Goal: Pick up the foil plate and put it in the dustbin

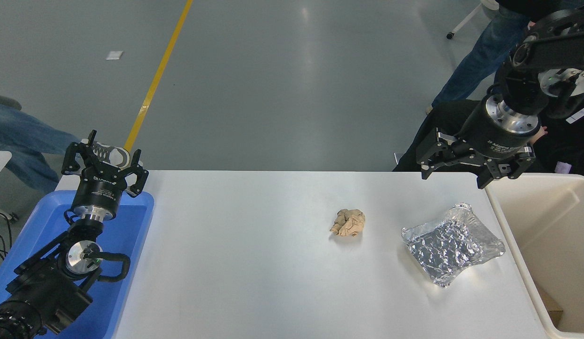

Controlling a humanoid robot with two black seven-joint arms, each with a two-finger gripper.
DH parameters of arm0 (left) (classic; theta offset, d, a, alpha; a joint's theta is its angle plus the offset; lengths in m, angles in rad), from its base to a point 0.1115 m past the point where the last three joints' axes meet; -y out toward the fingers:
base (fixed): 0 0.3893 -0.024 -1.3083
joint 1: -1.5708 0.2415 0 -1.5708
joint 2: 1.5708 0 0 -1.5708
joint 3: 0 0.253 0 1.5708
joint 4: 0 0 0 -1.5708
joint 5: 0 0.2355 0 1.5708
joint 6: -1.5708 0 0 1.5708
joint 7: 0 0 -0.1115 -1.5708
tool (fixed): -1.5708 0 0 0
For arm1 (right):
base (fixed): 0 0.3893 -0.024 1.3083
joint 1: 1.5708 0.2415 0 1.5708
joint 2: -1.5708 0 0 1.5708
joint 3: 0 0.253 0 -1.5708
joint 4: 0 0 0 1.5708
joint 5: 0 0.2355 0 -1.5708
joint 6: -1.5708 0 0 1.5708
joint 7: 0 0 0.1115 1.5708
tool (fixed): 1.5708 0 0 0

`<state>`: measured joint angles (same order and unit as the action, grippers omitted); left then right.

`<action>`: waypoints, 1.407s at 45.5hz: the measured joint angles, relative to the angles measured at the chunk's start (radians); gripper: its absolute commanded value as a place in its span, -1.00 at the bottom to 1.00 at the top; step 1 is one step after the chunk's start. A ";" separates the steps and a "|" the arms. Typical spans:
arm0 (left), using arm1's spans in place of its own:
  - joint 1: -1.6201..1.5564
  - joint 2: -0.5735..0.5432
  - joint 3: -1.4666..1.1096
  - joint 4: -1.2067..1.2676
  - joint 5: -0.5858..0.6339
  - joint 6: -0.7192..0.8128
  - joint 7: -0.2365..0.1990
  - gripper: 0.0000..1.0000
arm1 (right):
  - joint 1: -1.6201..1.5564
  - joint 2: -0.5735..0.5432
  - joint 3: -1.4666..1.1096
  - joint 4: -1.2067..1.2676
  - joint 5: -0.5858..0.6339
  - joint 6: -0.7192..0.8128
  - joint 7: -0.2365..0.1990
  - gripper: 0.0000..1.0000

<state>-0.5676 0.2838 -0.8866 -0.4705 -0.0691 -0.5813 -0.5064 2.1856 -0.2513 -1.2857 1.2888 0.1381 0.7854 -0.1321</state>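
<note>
There are two robot arms, and each one has one claw: the left claw and the right claw. So that makes two claws. There is one white surface. On it sits one shiny foil plate and one brown paper ball. There is one blue tray at the left and one cream dustbin at the right. One yellow line runs across the floor.

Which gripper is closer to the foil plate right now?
Right. The right gripper hangs open just beyond the foil plate; the left gripper is parked across the table over the blue tray.
</note>
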 measured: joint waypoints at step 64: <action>0.002 -0.001 -0.005 0.000 0.000 0.000 -0.002 0.98 | -0.537 -0.110 0.071 -0.132 0.006 -0.470 -0.002 1.00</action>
<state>-0.5661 0.2823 -0.8921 -0.4700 -0.0692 -0.5812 -0.5086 1.6484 -0.3618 -1.2143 1.1571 0.1439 0.3150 -0.1343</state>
